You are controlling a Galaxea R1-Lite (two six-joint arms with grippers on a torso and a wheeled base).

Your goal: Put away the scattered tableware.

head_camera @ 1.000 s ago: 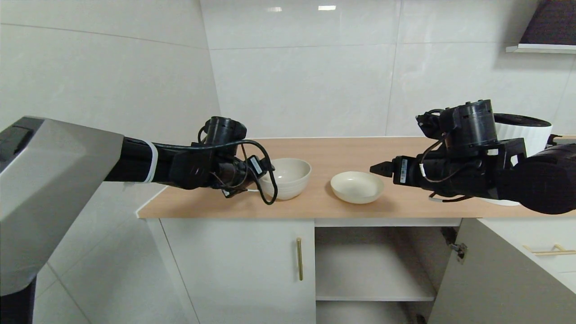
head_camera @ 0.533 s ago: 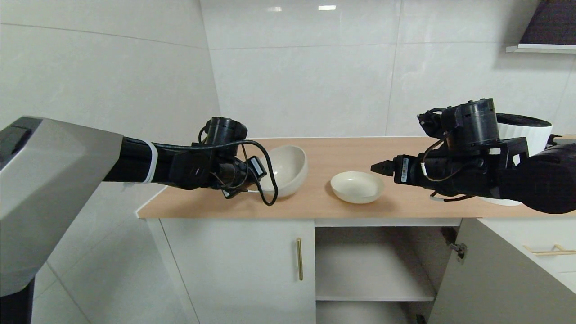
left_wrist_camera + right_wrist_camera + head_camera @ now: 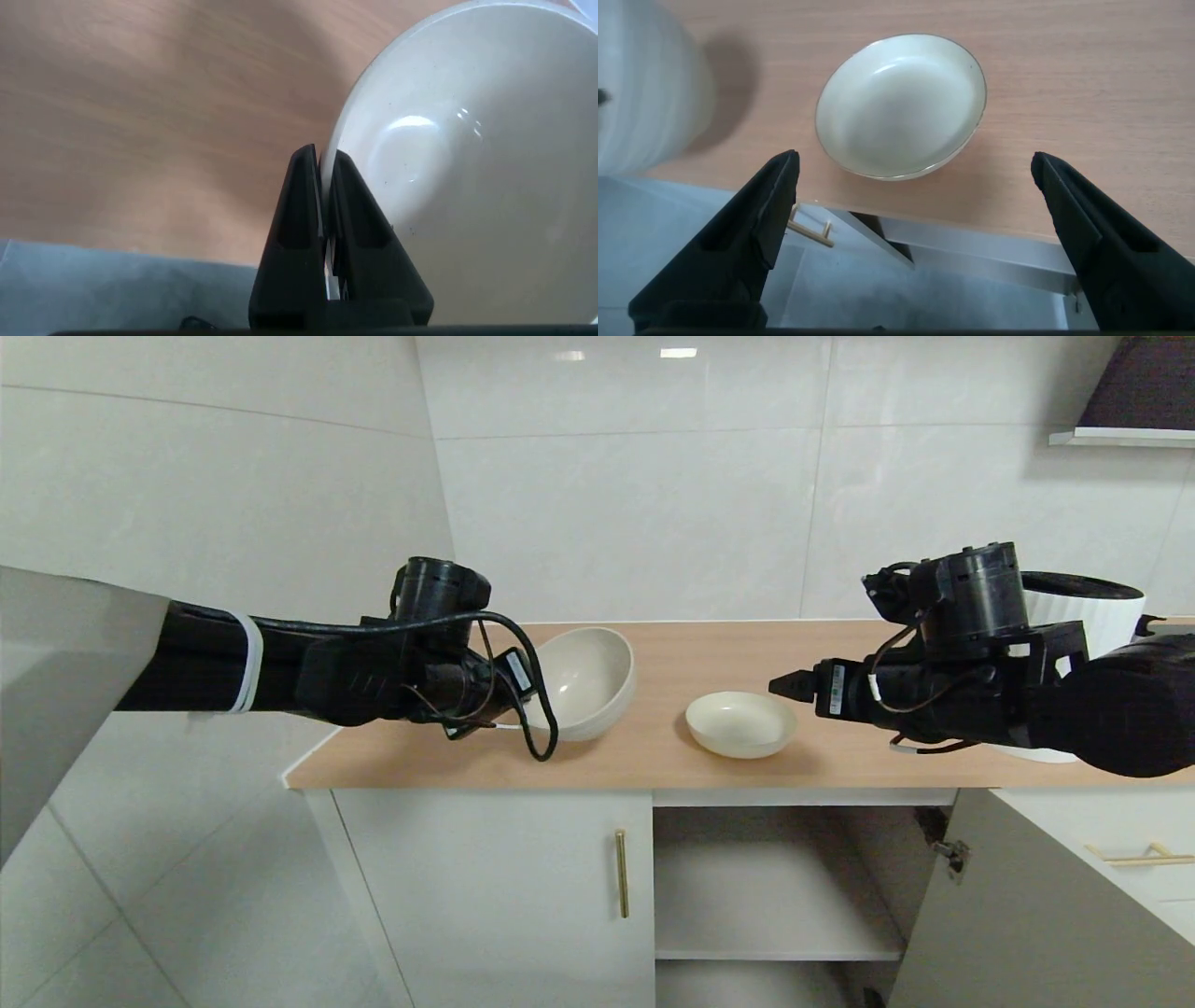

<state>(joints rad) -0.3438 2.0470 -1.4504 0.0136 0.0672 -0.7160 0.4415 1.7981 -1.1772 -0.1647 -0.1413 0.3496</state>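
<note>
1. Two pieces at the wooden counter point(image 3: 672, 653): a deep bowl point(image 3: 583, 677) and a shallow dish point(image 3: 740, 722).
2. Left gripper point(image 3: 322, 154) was pinching the bowl's rim, one finger inside and one outside. The bowl was tipped on its side right at the fingertips.
3. Right gripper point(image 3: 913, 163) was spread wide, with the dish just below and ahead of it, not touching.

The big cream round bowl point(image 3: 467, 140) looks like smooth, shiny china. The small cream dish point(image 3: 901, 105) is shiny too. My black left hand point(image 3: 324, 161) looks like dull plastic. The light brown counter point(image 3: 672, 658) is smooth wood, not shiny.
</note>
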